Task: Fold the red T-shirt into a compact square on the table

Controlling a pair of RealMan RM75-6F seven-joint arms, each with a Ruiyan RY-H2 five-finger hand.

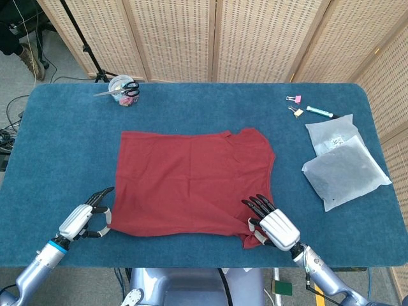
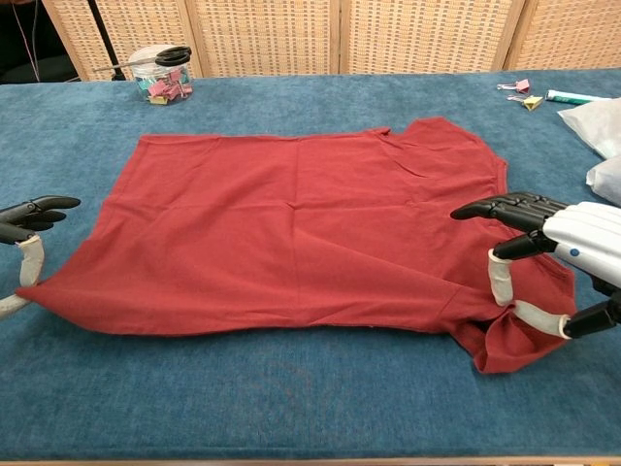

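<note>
The shirt (image 1: 191,182) is red, spread flat on the blue table (image 1: 57,146) near its middle, collar and sleeves toward 3 o'clock, hem toward 9 o'clock. The cloth lies mostly smooth, with faint creases across the body; its near edge is pulled taut in a line between the two hands, and the near sleeve (image 2: 509,340) bunches into a small fold at 5 o'clock.

The left hand (image 1: 83,220) sits at the shirt's 7 o'clock corner, fingers (image 2: 34,209) stretched out above, thumb below; the corner of the hem runs up to it and appears pinched there, with the contact at the left edge of the chest view.

The right hand (image 1: 274,226) is at 5 o'clock, over the near sleeve. Its dark fingers (image 2: 505,206) reach over the cloth, the thumb curls down into the bunched fabric, and it grips the sleeve edge
</note>
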